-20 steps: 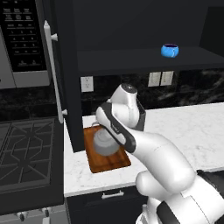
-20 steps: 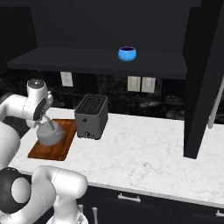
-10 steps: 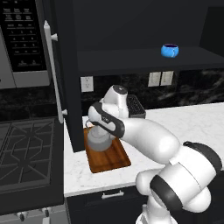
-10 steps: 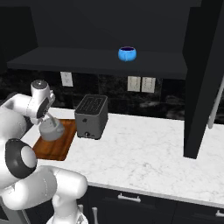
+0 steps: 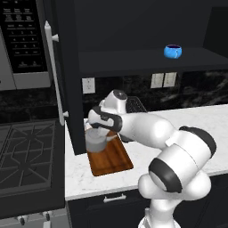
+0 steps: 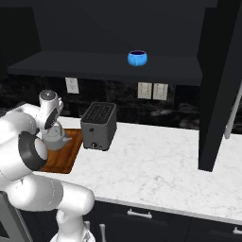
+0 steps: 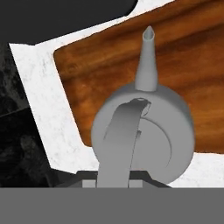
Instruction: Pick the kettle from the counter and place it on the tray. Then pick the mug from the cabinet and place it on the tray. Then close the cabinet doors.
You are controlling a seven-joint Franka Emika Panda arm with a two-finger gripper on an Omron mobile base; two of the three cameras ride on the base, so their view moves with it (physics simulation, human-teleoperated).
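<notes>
The grey kettle (image 5: 95,141) (image 6: 54,137) hangs by its arched handle from my gripper (image 5: 99,130) (image 6: 53,126), which is shut on that handle. It is at the far left end of the reddish-brown tray (image 5: 113,158) (image 6: 64,153) on the white counter (image 5: 191,120). In the hand view the kettle (image 7: 166,131) is right under my gripper (image 7: 114,177), spout pointing away over the tray (image 7: 100,70), its body overlapping the tray's edge. I cannot tell whether it touches the tray. The blue mug (image 5: 173,51) (image 6: 137,58) stands on the cabinet shelf (image 5: 133,62).
Both cabinet doors stand open: the left one (image 5: 67,80) right beside the kettle, the right one (image 6: 217,85) over the counter's right part. A dark toaster (image 6: 99,125) sits just right of the tray. A microwave (image 5: 22,44) and stove (image 5: 26,156) lie to the left.
My hand has carried the kettle leftward over the tray toward the open left door, and the arm's elbow has swung forward. The mug has not moved.
</notes>
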